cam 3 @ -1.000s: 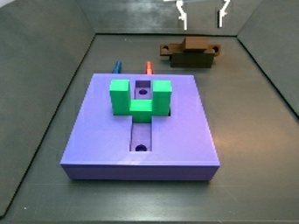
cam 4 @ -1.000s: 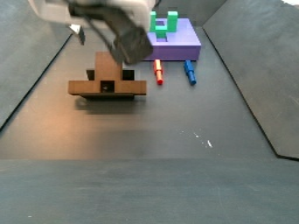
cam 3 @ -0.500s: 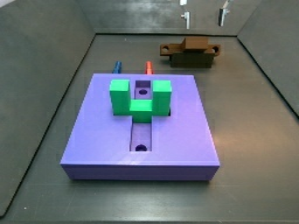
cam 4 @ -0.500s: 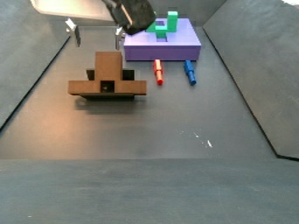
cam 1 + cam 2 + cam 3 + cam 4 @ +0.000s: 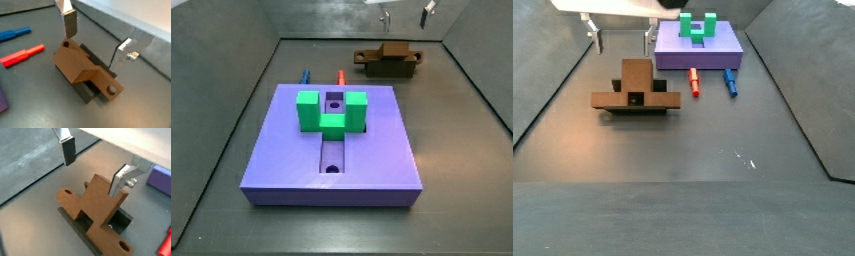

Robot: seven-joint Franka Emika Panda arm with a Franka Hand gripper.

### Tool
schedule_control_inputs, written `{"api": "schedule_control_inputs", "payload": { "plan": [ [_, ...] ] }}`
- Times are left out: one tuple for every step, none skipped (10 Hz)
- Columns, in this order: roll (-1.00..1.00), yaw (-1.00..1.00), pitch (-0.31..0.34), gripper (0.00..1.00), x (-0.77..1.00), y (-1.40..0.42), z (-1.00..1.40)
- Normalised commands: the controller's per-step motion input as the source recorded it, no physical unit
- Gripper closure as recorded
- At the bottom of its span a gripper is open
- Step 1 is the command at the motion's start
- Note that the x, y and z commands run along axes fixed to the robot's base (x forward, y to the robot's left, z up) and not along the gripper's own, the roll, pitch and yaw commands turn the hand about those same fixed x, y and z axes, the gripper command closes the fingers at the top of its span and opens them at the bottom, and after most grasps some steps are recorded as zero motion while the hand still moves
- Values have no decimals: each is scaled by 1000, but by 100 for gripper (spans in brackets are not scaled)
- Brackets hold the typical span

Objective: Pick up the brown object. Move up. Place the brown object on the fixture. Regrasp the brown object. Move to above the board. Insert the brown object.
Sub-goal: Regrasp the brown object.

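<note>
- Brown object (image 5: 79,61), a tan-brown elongated bar with a round hole near each visible end, is lying across the fixture (image 5: 90,89), a small dark bracket standing on the dark floor (image 5: 673,160).
- Both wrist views are showing the bar resting in the bracket, with nothing gripping it.
- Pincer (image 5: 97,37) is hanging above the bar with its silver fingers (image 5: 67,145) spread apart and empty, clear of the wood.
- Beside the fixture, a thin red peg (image 5: 23,55) and a thin blue peg (image 5: 14,34) are lying flat on the floor, apart from each other.
- Farther off in a side view, the board (image 5: 698,50), a large lavender-purple slab, is carrying a green U-shaped block (image 5: 698,27).
</note>
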Motion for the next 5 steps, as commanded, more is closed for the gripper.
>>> {"api": "schedule_control_inputs", "payload": {
  "plan": [
    [1000,63,9,0,-160,-234,17],
    [1000,0,14,0,-103,-277,40],
    [1000,0,37,0,-97,-257,51],
    [1000,0,37,0,-74,-246,49],
    [1000,0,31,0,-26,-237,46]
  ]
}}
